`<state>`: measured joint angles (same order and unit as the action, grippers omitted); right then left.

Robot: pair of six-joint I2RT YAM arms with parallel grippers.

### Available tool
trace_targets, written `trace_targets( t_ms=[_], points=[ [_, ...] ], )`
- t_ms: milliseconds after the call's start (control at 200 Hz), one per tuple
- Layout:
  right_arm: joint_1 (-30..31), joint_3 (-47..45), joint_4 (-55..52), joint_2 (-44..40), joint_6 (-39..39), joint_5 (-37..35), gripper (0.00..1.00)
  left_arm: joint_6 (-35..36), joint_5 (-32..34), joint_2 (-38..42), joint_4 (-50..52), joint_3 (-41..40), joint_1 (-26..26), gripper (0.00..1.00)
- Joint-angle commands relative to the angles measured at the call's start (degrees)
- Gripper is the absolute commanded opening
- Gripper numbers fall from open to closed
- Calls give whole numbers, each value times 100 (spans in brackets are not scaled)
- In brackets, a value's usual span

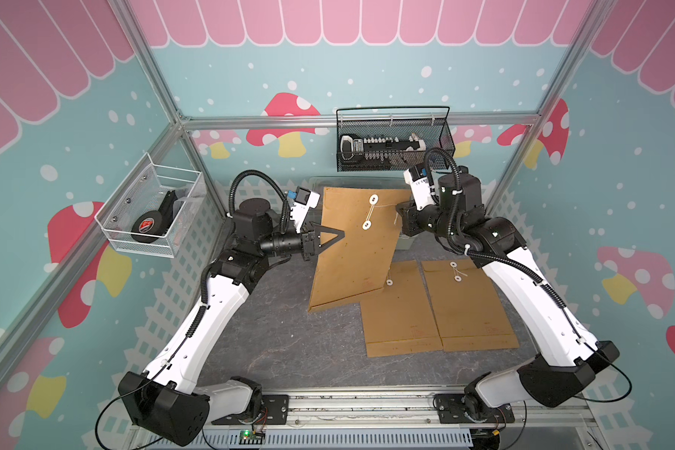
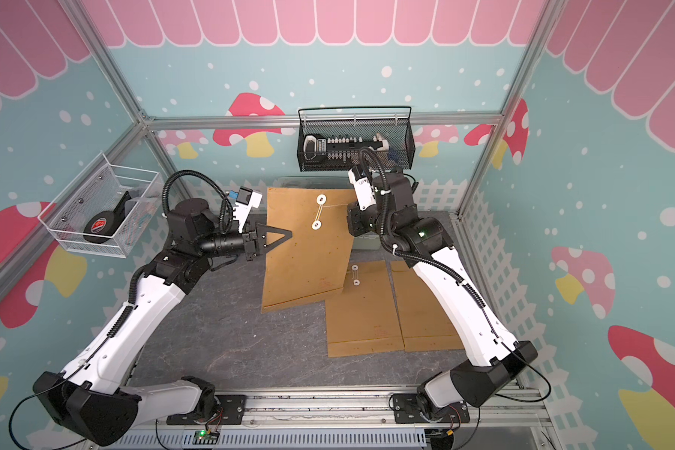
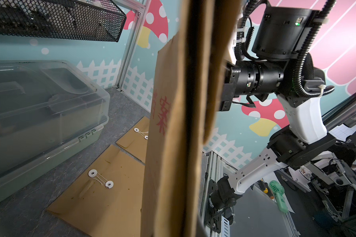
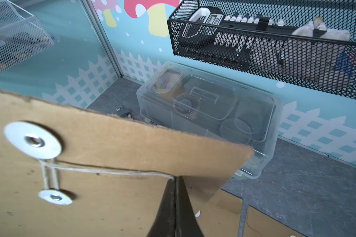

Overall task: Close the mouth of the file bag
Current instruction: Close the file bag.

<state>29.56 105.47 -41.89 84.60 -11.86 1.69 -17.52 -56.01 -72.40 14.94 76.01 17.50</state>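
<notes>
While left tool (image 1: 340, 236) pinches file bag (image 1: 351, 265), right tool (image 4: 176, 181) string (image 4: 111, 171) | grey tabletop (image 1: 289, 343) | mushroom walls (image 1: 367, 74)

Mushroom-print booth, grey stone-look floor (image 1: 289, 343)
Teal walls (image 1: 367, 70), pink scallops (image 1: 328, 23) above; black mesh basket (image 1: 394, 163) on the back rail (image 1: 250, 121), white wire basket (image 1: 145, 239) left

3 file bags: raised bag (image 1: 357, 249) mid-frame, flat bag (image 1: 400, 311) & flat bag (image 1: 468, 307) lower right. 2 baskets: white basket (image 1: 131, 200) left, black basket (image 1: 394, 159) top ctr. 1 plastic box (image 4: 210, 115).
</notes>
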Motion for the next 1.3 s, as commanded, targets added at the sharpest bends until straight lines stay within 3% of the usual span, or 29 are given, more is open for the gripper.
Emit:
trace_targets(
  t_ms=[0,260,465,1006,1296],
  points=[
    [-44,403,-571,123,193,-347,0,188,-222,191,28,19,39,0],
    [-38,853,-724,370,220,-264,0,277,-210,183,90,26,131,0],
    [-24,1434,-1119,534,274,-178,0,691,311,74,570,97,138,0],
    [225,3179,-2024,1470,305,232,0,1139,699,-116,945,127,508,0],
    [620,3255,-2303,1573,515,-249,0,993,891,-231,943,182,518,0]
  ],
)
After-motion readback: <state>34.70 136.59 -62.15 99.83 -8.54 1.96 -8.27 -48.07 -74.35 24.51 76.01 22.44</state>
